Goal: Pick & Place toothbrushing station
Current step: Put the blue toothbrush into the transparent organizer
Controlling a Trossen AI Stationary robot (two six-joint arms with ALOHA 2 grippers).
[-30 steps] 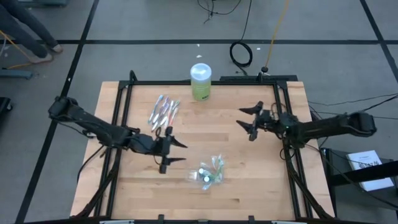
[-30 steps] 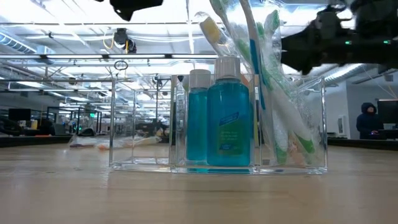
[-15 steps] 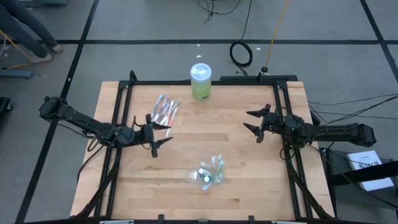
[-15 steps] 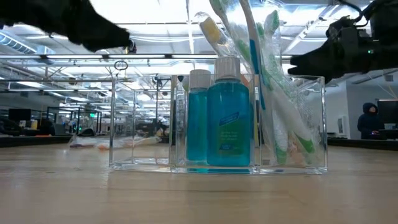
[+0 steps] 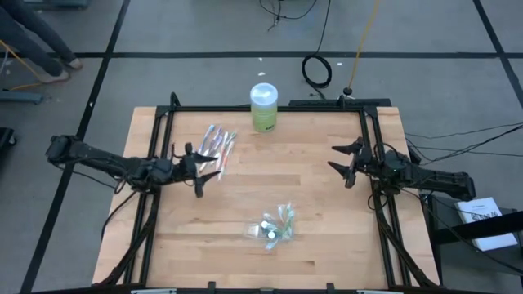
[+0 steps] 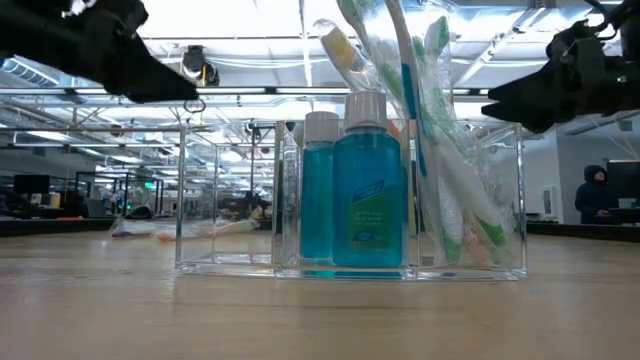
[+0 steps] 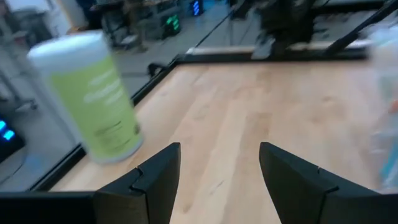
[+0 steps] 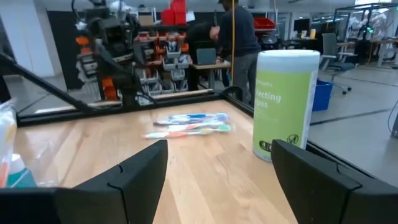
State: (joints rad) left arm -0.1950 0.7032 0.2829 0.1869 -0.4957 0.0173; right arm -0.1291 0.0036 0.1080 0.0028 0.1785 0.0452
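Over the table's two sides, my left gripper (image 5: 198, 162) and right gripper (image 5: 345, 165) have pulled back outward. Both jaws gape, empty. I judge the toothbrushes (image 5: 216, 145) remain for picking.

Pale wood-grain table (image 5: 327, 220) with black frame rails, lime-green canister (image 5: 263, 108) with white lid and pale lettering, clear organizer (image 6: 350, 200) holding two translucent blue bottles (image 6: 366, 190) with white caps, white, green and blue toothbrushes (image 6: 430, 120), matte black grippers (image 5: 198, 167).

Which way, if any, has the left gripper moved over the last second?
Yes. The left gripper, open and empty, has drawn back toward the table's left edge and slightly away from the clear organizer, ending beside the loose toothbrushes.
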